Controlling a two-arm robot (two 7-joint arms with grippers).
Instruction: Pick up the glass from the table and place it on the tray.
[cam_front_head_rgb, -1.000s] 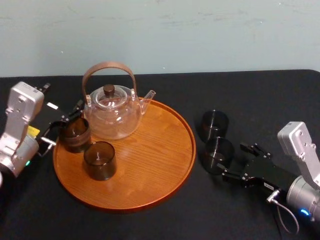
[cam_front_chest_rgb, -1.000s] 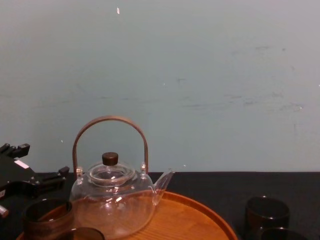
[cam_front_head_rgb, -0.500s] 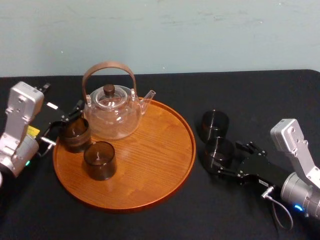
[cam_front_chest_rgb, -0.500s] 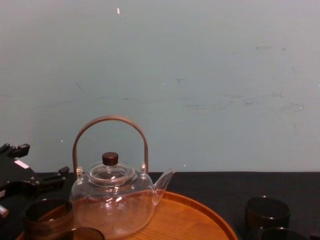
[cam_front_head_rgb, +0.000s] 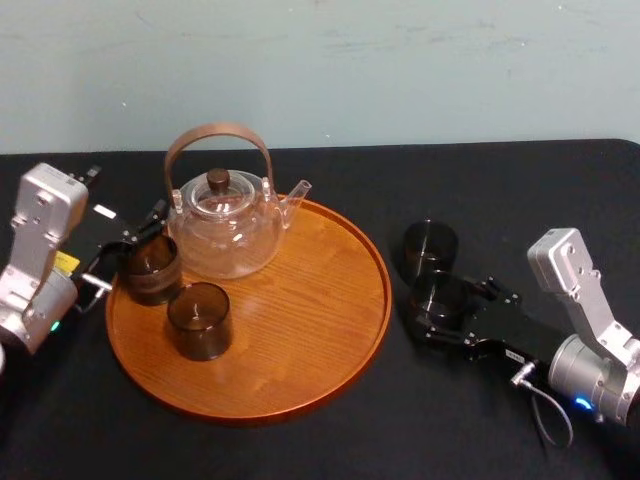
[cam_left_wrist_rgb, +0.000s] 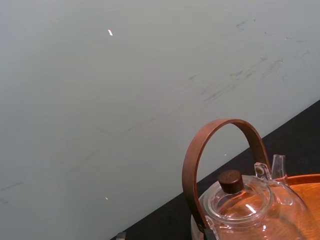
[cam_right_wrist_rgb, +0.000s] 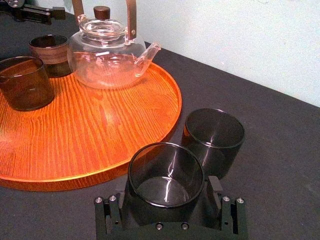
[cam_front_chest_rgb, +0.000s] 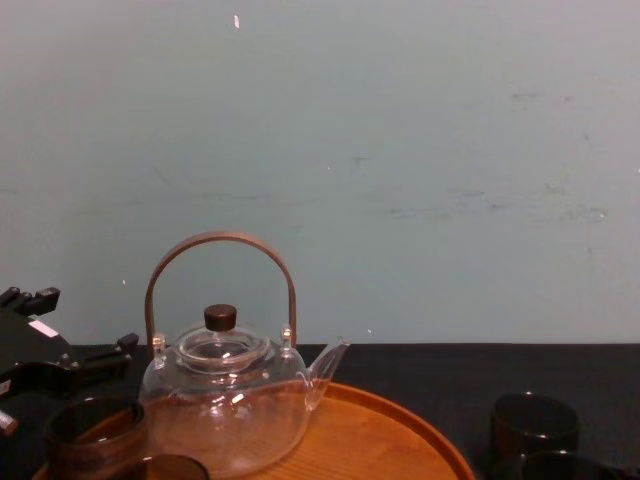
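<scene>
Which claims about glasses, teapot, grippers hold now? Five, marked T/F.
Two glasses stand on the wooden tray. True: banded glass, front glass.
The right gripper holds a glass above the tray. False: open, it straddles the near dark glass, standing on the table.
The glass teapot sits off the tray. False: it is on it.
A far dark glass stands on the table beside the near one. True.
The left gripper is by the dark glasses. False: it is at the tray's left edge.

Teapot (cam_front_head_rgb: 222, 228) on tray (cam_front_head_rgb: 310, 320) — glass (cam_front_head_rgb: 437, 300) rightward.
</scene>
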